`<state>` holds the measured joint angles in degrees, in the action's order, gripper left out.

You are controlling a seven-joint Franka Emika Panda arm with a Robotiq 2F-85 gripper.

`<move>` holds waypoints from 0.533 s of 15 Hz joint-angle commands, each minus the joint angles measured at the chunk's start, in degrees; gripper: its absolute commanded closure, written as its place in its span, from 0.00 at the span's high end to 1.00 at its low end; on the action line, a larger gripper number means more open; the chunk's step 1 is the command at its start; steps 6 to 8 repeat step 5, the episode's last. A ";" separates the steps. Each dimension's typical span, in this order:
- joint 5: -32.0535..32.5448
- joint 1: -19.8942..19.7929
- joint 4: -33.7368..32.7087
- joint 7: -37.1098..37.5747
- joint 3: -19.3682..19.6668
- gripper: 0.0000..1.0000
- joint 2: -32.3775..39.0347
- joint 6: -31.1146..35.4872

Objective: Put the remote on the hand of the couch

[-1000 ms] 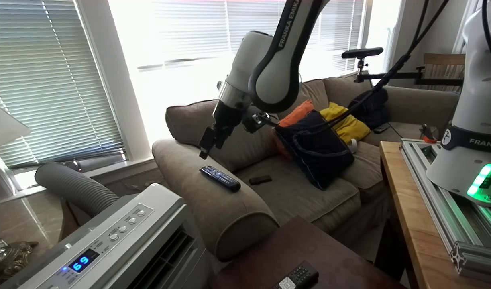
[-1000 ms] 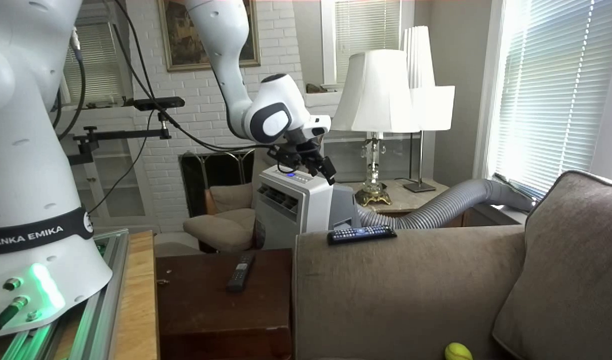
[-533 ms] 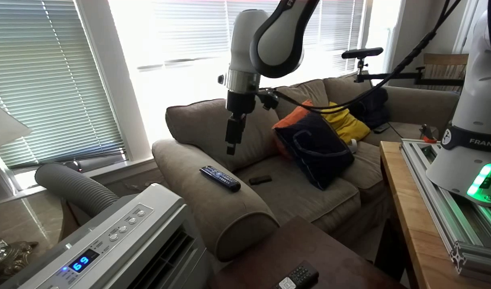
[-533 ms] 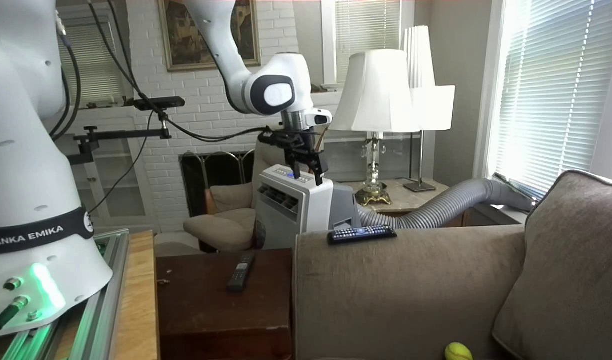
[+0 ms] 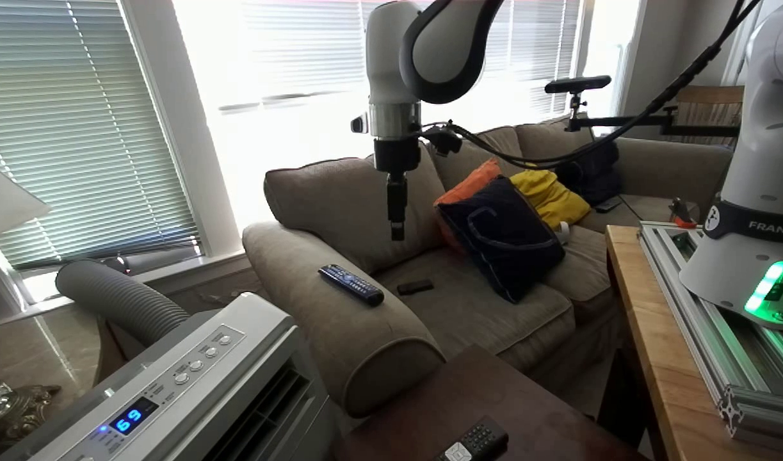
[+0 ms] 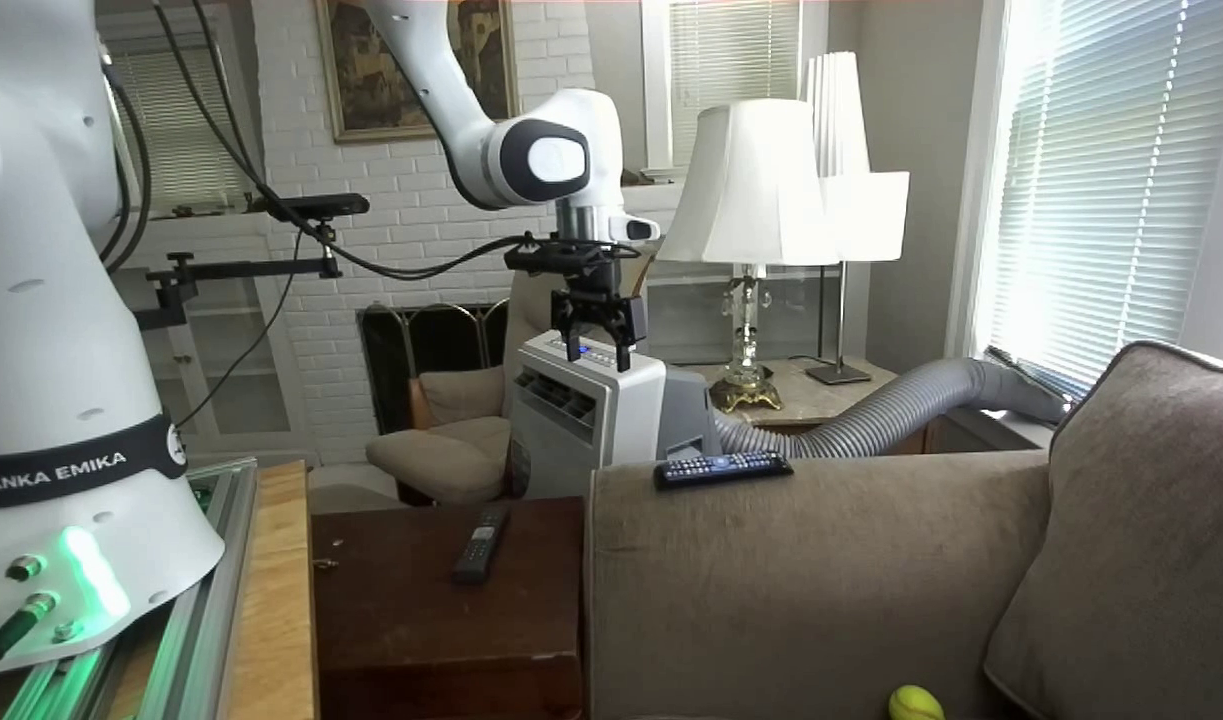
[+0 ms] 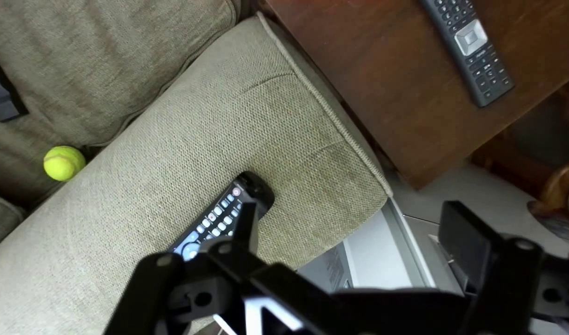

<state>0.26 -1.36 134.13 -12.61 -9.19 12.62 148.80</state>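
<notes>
While my black two-finger gripper (image 6: pixel 598 359) swings from tilted to near upright, the slim black remote with rows of pale buttons (image 5: pixel 351 284) stays put.
Jaws stand wide apart, nothing between them, well clear of the remote. It lies lengthwise on top of the wide rolled olive-tan fabric armrest (image 5: pixel 330 325), so I judge the placement done, only backing off left. Rounded top: a bump could slide it, I'd keep away.
</notes>
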 commanded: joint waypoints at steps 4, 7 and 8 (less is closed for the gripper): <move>-0.44 2.14 0.70 0.06 1.57 1.00 -1.09 -0.19; -0.42 2.29 0.96 0.14 1.69 1.00 -1.40 -0.19; -0.42 2.29 0.96 0.14 1.69 1.00 -1.40 -0.19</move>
